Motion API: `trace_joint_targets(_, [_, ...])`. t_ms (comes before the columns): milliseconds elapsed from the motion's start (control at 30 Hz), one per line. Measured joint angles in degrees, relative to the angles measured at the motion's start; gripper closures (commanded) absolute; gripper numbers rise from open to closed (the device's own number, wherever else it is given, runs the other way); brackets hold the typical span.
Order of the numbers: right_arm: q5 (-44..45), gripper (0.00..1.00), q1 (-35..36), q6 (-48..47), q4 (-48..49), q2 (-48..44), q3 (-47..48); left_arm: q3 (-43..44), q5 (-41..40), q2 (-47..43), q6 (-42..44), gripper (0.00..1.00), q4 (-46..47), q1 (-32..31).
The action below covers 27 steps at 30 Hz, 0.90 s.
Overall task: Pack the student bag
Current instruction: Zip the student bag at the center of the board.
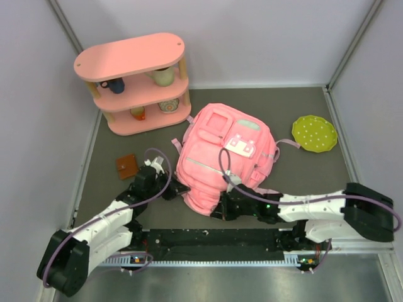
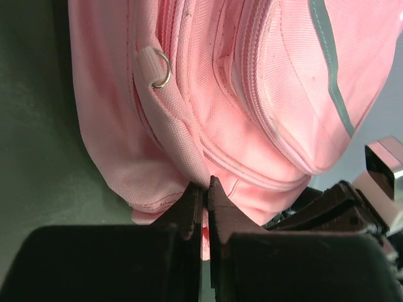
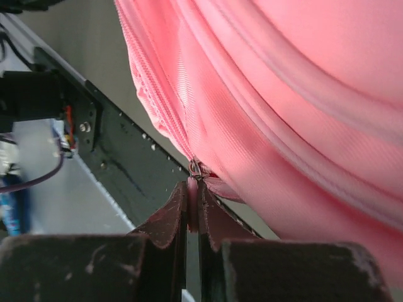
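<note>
Slippage threatens: left gripper clamps the soft pink fabric backpack at its eight-o'clock side, right gripper pinches its zipper tab; opposing pulls could yank either free.

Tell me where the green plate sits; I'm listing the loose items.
In the top view the green dotted plate lies on the table at far right, just right of the student bag.
</note>
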Motion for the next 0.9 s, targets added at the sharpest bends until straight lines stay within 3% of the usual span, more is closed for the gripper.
trace_joint_targets(233, [-1.97, 1.0, -5.01, 18.03, 18.03, -18.1, -21.9, -2.27, 0.57, -3.58, -1.81, 1.0, 2.54, -1.25])
trace_joint_targets(567, [2.75, 1.0, -5.18, 38.71, 37.55, -13.16, -26.91, -4.09, -0.33, -4.55, -3.28, 1.0, 8.52, -0.26])
trace_joint_targets(767, [5.73, 1.0, -5.77, 42.05, 36.54, -18.29, -26.93, -4.13, -0.09, -11.58, -4.35, 1.0, 7.8, 1.9])
trace_joint_targets(900, [8.41, 1.0, -5.97, 38.86, 22.16, -31.36, -26.77, -3.82, 0.48, -15.91, -4.15, 1.0, 4.42, 2.84])
